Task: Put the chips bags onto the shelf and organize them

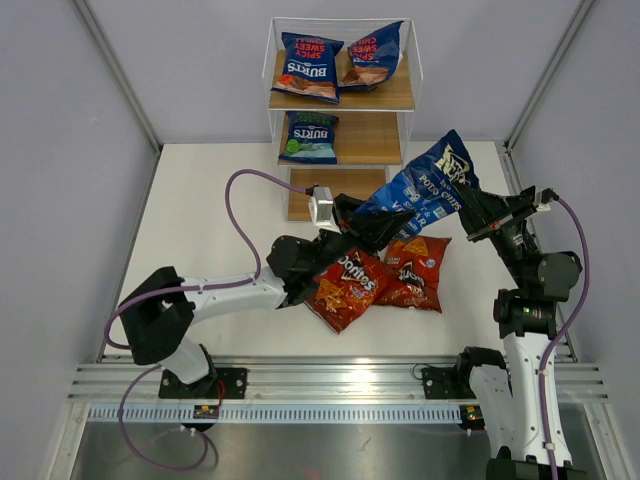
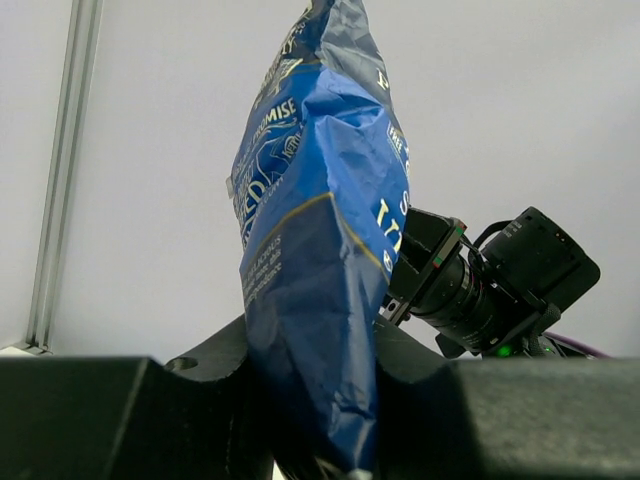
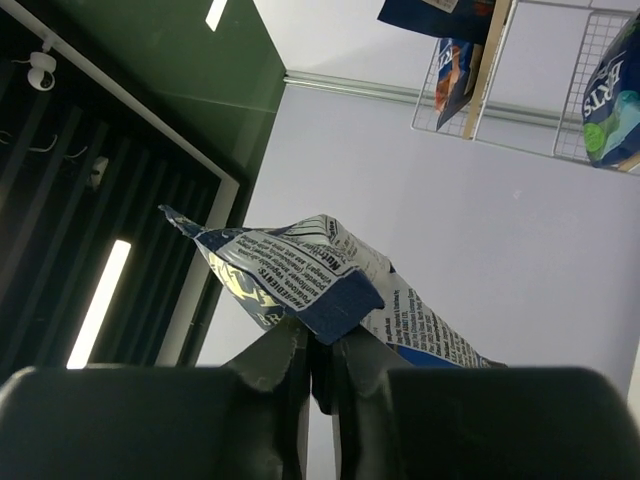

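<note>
Chips bags, near side first: two red-orange packs lie on the table (image 1: 200,220) just ahead of the arm bases, the left Doritos bag (image 1: 343,287) touching the right Doritos bag (image 1: 412,268), both waiting their turn. Above them, off the surface, the Sea Salt & Vinegar bag (image 1: 425,185) hangs between both arms. The left gripper (image 2: 318,425) is around its lower end, jaws still part open. The right gripper (image 3: 318,365) pinches the upper seam edge, jaws almost together on that thin strip. My read: this bigger, floppy pack is being handed over from one gripper to the other. Farther back stands the shelf (image 1: 395,97). The top-left Burts bag (image 1: 308,66) and top-right Burts bag (image 1: 372,52) lean on the upper board, and the middle Burts bag (image 1: 310,137) sits left on the second. What shows of the bottom board (image 1: 335,185) carries nothing. Three shelved, one in hand, two to go. Middle-right or bottom looks the likely slot, though it may be a snug fit.
</note>
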Robot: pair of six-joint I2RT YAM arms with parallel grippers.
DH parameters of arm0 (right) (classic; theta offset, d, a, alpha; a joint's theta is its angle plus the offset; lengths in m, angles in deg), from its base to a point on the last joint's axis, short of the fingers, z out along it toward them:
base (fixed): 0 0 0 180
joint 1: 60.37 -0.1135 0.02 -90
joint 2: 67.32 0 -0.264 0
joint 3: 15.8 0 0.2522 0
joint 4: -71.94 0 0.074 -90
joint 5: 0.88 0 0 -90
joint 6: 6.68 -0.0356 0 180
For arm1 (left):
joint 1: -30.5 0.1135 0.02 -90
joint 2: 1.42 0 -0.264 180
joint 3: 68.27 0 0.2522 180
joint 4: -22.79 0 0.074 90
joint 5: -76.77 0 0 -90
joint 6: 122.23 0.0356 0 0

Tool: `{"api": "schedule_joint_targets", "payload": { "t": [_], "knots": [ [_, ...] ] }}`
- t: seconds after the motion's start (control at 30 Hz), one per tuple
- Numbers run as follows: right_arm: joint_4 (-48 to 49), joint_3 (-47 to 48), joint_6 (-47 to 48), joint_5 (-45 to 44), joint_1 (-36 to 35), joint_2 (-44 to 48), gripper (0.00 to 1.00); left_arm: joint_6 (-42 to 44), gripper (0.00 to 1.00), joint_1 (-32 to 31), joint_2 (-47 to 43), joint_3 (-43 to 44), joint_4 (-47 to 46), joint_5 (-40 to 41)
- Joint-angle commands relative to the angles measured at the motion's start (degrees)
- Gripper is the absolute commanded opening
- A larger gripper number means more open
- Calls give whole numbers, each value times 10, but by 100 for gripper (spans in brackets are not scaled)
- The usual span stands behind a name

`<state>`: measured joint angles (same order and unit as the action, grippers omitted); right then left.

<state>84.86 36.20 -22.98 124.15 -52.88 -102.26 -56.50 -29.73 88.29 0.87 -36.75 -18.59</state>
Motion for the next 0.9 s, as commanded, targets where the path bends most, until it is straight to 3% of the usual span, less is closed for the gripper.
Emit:
{"api": "schedule_joint_targets", "payload": {
  "t": [0.0,0.03,0.07,0.13,0.17,0.23,0.27,0.37,0.53,0.6,0.87],
  "knots": [
    [-2,14,12,-13,-5,3,18,-1,27,-1,-28,10,-221,26],
    [-10,16,21,-14,-5,4,25,-4,27,-1,-30,4,-222,31],
    [-33,20,32,-17,-5,4,39,-7,27,-1,-33,-3,-222,38],
    [-63,38,80,-25,-5,6,51,-14,27,0,-37,-25,-221,51],
    [-107,47,101,-29,-4,6,69,-17,27,0,-42,-33,-222,74],
    [-158,87,183,-43,-4,4,86,-31,27,0,-47,-64,-221,111],
    [-207,101,210,-49,-4,1,99,-35,27,0,-53,-76,-221,125],
    [-316,157,321,-83,-4,-5,99,-59,27,1,-60,-122,-221,177],
    [-384,201,420,-139,-4,15,100,-153,27,10,-56,-182,-218,264],
    [-406,213,438,-151,-4,23,99,-196,27,17,-53,-206,-202,293],
    [-432,215,480,-161,-4,33,99,-230,27,38,-59,-207,-176,306]
  ]
}}
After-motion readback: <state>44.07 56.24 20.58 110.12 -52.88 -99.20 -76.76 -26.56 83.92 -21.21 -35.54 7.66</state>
